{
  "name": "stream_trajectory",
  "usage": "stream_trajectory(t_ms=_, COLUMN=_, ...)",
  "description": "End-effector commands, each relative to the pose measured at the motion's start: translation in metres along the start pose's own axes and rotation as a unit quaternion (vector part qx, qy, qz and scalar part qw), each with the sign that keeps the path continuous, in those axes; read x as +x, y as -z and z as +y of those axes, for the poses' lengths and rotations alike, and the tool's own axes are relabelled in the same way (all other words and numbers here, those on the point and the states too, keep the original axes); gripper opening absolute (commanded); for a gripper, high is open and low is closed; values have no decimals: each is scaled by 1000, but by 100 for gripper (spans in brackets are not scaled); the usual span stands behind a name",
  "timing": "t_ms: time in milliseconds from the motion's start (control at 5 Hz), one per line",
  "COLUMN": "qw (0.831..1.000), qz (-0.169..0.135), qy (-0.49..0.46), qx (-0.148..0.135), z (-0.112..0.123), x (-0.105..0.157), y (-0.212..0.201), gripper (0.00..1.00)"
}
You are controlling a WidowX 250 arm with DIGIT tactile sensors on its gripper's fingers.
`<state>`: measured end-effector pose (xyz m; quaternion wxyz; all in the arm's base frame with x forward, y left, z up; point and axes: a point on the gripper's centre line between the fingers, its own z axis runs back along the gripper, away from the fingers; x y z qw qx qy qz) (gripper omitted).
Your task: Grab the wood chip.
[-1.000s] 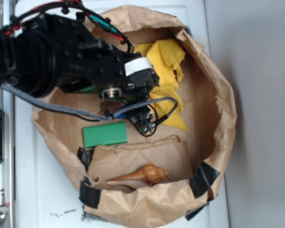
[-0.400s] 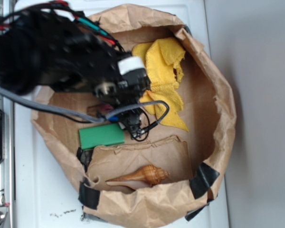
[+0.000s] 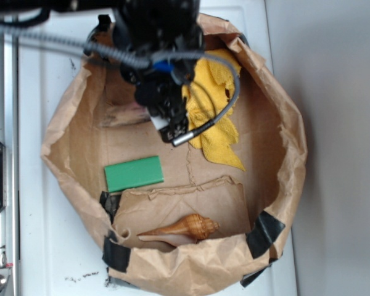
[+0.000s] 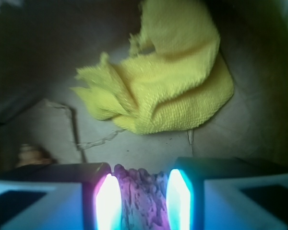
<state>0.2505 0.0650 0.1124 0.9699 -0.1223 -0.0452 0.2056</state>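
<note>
In the wrist view the wood chip (image 4: 141, 194), a rough grey-brown sliver with a jagged end, sits between my two fingers (image 4: 108, 201). My gripper (image 4: 143, 199) is shut on it and holds it above the paper floor. In the exterior view the gripper (image 3: 166, 117) hangs over the upper middle of the brown paper bag (image 3: 290, 142), beside the yellow cloth (image 3: 219, 123). The gripper body hides only part of the chip there.
A green block (image 3: 134, 173) lies on the bag floor left of centre. A torn cardboard flap (image 3: 191, 197) and an orange-brown seashell (image 3: 185, 228) lie toward the bottom. The yellow cloth (image 4: 168, 86) lies ahead of the fingers. The bag walls rise all round.
The arm has swung from over the green block up toward the top of the picture and risen, carrying the chip off the spot where it lay. The green block stays in place.
</note>
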Motion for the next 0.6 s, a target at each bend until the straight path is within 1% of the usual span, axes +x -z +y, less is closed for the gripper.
stream_trajectory(t_ms=0, qw=1000, qz=-18, qy=-5, qx=-15, z=8, x=9, y=-42, gripper=0)
stream_trajectory(t_ms=200, qw=999, qz=-28, qy=-11, qx=-19, z=10, x=9, y=-43, gripper=0)
stream_trajectory(t_ms=400, qw=998, qz=-46, qy=-6, qx=31, z=6, x=7, y=-32, gripper=100)
